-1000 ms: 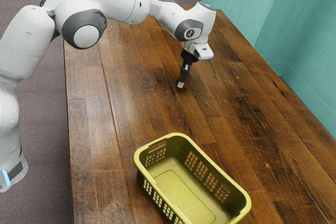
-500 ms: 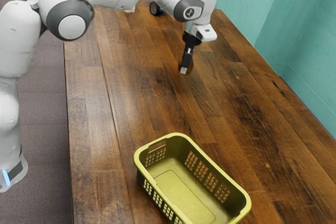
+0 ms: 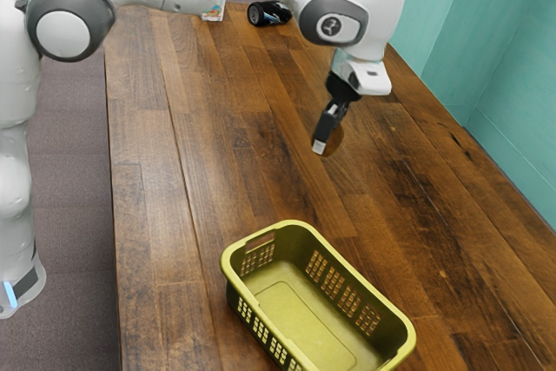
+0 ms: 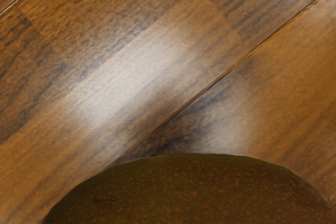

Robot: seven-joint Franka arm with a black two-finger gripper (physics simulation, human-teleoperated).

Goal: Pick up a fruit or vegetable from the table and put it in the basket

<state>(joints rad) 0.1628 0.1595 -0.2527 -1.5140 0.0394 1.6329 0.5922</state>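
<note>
- Fruit (image 3: 334, 139)'s clamped in the gripper (image 3: 325, 146), hanging over the worktop (image 3: 226, 128), well short of the basket (image 3: 300, 312), so letting go now = miss
- rounded skin might slip if the grip's off-centre
- come in too low and it'll probably clip the rim (image 3: 295, 225)

No word, brand or number can be read for certain. At the exterior view's far left, the small white carton (image 3: 214, 11) bears coloured print too small to read. Just right of it, the black cylindrical can (image 3: 269, 14) has blue and pale markings, likewise illegible. Nearer and further right, a small round emblem (image 3: 332, 26) marks the white robot arm's dark grey joint cover (image 3: 307, 22).
</note>
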